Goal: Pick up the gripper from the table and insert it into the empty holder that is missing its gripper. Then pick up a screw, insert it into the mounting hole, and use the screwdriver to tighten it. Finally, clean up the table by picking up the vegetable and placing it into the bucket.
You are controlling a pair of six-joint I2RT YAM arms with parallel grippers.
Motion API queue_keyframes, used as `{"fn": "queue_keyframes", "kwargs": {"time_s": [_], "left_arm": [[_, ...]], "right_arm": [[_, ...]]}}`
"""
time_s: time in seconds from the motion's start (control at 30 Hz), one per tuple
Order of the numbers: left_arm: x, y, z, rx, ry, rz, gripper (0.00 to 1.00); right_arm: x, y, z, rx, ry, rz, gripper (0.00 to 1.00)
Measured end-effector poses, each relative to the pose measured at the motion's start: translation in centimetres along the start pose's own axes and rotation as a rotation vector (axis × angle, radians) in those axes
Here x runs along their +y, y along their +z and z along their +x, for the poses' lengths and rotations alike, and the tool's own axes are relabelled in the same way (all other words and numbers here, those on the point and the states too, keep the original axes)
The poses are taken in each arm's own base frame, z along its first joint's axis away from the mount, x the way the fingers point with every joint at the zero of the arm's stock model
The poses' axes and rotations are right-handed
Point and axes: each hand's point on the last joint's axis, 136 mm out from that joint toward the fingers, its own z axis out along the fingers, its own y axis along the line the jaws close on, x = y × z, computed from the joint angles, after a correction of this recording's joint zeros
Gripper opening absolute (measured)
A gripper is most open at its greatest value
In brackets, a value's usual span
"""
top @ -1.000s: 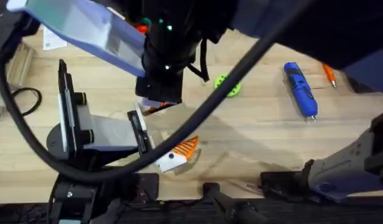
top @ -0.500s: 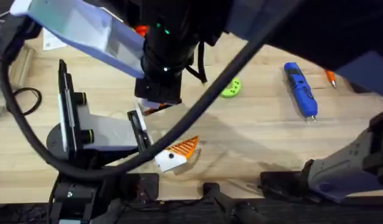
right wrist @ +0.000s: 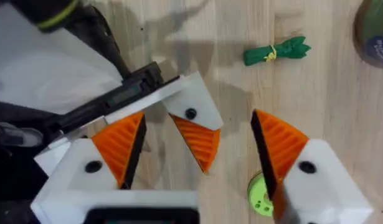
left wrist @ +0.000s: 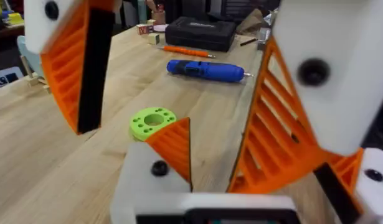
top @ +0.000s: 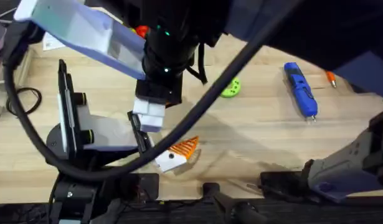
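Observation:
My left gripper lies low and level over the table, open. Its white holder carries the orange ribbed gripper. I cannot tell whether the dark dot at the mounting hole is a screw or a bare hole. My right gripper hangs over the holder from above, open and holding nothing, with one finger on either side. In the overhead view the right gripper covers that holder. The blue screwdriver lies at the far right. The green vegetable lies near the tan bucket.
A round green disc lies mid-table, beyond the left gripper. A thin orange pen-like tool lies beside the screwdriver. A black case stands at the table's back. A thick black cable loops across the overhead view.
The right gripper has opened over the left gripper's finger. The looping cable has shifted slightly. The screwdriver and the disc have not moved.

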Motion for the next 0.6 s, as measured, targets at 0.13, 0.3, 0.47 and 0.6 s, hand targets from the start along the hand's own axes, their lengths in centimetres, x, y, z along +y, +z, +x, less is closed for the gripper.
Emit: {"fn": "queue_keyframes", "kwargs": {"time_s": [0.13,0.3,0.47,0.6], "left_arm": [[0.0,0.0,0.0,0.0,0.0,0.0,0.985],[0.0,0.0,0.0,0.0,0.0,0.0,0.985],[0.0,0.0,0.0,0.0,0.0,0.0,0.987],[0.0,0.0,0.0,0.0,0.0,0.0,0.986]], "right_arm": [[-0.1,0.0,0.0,-0.002,0.001,0.003,0.982],[-0.8,-0.3,-0.1,-0.017,0.028,0.017,0.982],[-3.7,-4.4,1.2,-0.095,0.184,0.085,0.982],[-4.4,-6.5,1.7,-0.136,0.235,0.117,0.983]]}}
